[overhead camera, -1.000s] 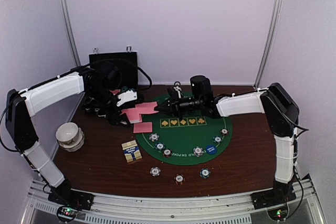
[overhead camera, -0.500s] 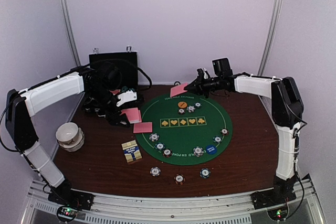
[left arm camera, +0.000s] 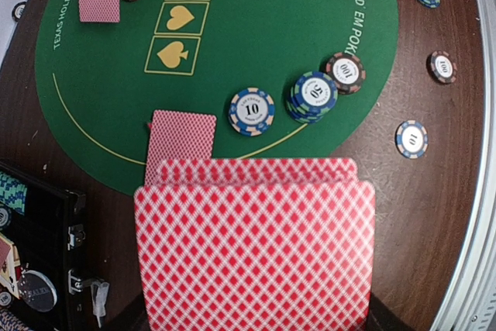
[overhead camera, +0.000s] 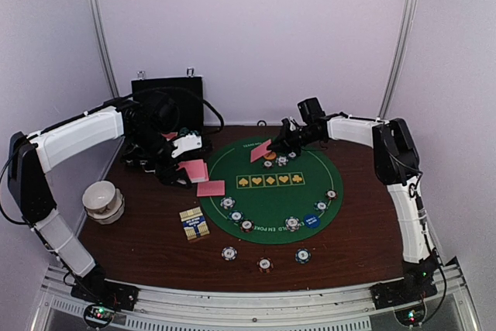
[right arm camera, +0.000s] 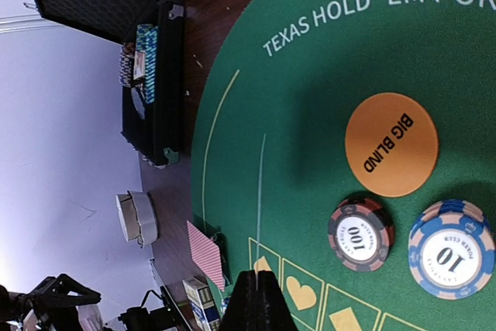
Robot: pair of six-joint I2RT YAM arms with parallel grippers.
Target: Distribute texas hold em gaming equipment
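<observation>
My left gripper (overhead camera: 184,165) is shut on a deck of pink-backed cards (left arm camera: 256,246), held above the mat's left edge. One pink card (left arm camera: 182,136) lies flat half on the green mat (overhead camera: 271,201). My right gripper (overhead camera: 277,145) is shut on a single pink card (overhead camera: 261,150), held over the mat's far side. In the right wrist view my right gripper (right arm camera: 260,277) shows this card edge-on (right arm camera: 260,191), near the orange Big Blind button (right arm camera: 391,145), a 100 chip (right arm camera: 360,234) and a 10 chip (right arm camera: 452,249). A blue button (overhead camera: 311,221) lies at the mat's near right.
Several chips (overhead camera: 235,216) ring the mat's near edge and lie on the table in front (overhead camera: 264,264). A card box (overhead camera: 194,223) sits left of the mat. A white bowl (overhead camera: 103,199) stands at the left. The open black chip case (overhead camera: 167,106) stands at the back left.
My right gripper drew one card from the deck, swung it to the right, and has now brought it lower over the mat's far side. The left arm stayed still.
</observation>
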